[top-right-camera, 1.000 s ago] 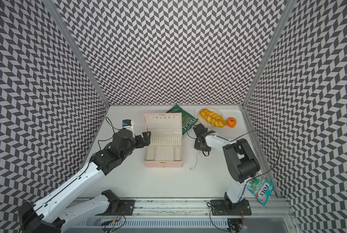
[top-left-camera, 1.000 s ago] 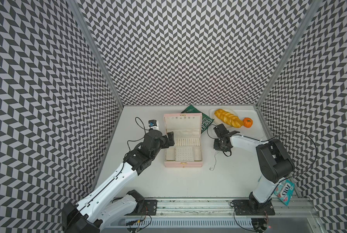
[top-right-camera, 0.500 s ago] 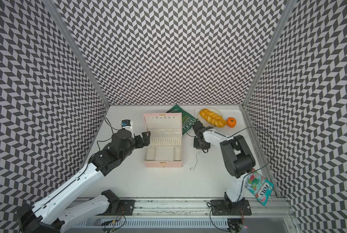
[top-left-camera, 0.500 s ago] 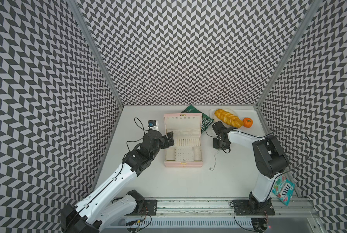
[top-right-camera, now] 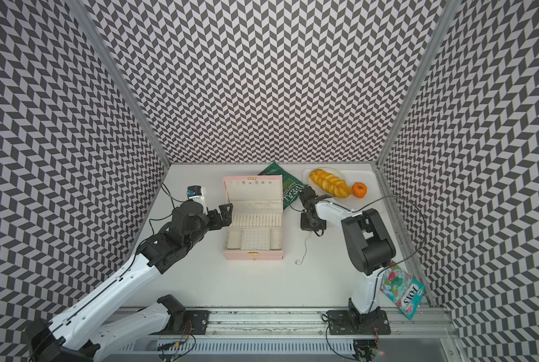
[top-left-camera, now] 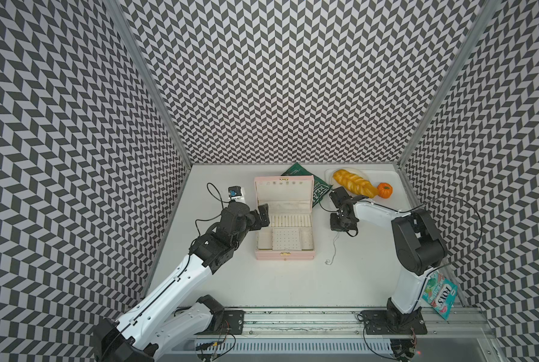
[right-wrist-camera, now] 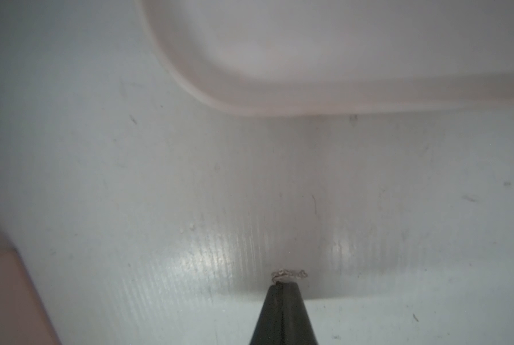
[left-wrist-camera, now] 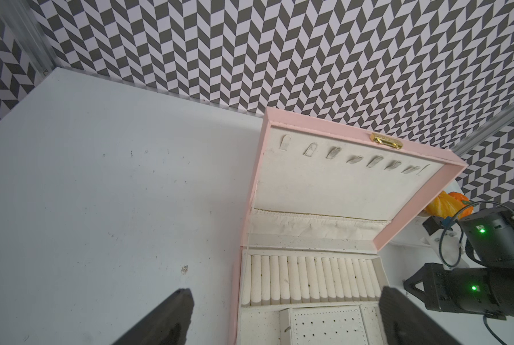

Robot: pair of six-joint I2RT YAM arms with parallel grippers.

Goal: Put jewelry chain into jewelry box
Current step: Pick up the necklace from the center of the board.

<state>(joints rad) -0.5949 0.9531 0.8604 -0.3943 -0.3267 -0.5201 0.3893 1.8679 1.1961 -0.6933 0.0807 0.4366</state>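
The pale pink jewelry box (top-left-camera: 283, 255) (top-right-camera: 252, 255) (left-wrist-camera: 324, 127) stands open mid-table, lid up, cream ring rolls and dotted panel showing. The thin silvery jewelry chain (top-left-camera: 334, 247) (top-right-camera: 304, 250) lies on the table to the box's right, running from my right gripper toward the front. My right gripper (top-left-camera: 337, 230) (top-right-camera: 309, 227) (right-wrist-camera: 283, 285) points down at the table, shut on the chain's far end; a short bit of chain (right-wrist-camera: 288, 274) sticks out past the tips. My left gripper (top-left-camera: 260, 219) (top-right-camera: 222, 216) (left-wrist-camera: 285, 295) hovers open at the box's left side, empty.
Behind the box lies a green packet (top-left-camera: 320, 191). A white tray (top-left-camera: 387, 175) at the back right carries a braided bread (top-left-camera: 354, 183) and a small orange pumpkin (top-left-camera: 384, 190). A candy packet (top-left-camera: 440, 293) leans at the right front edge.
My right gripper's jaws have closed on the chain's end, and that arm has shifted slightly. The left arm and the box have stayed put.
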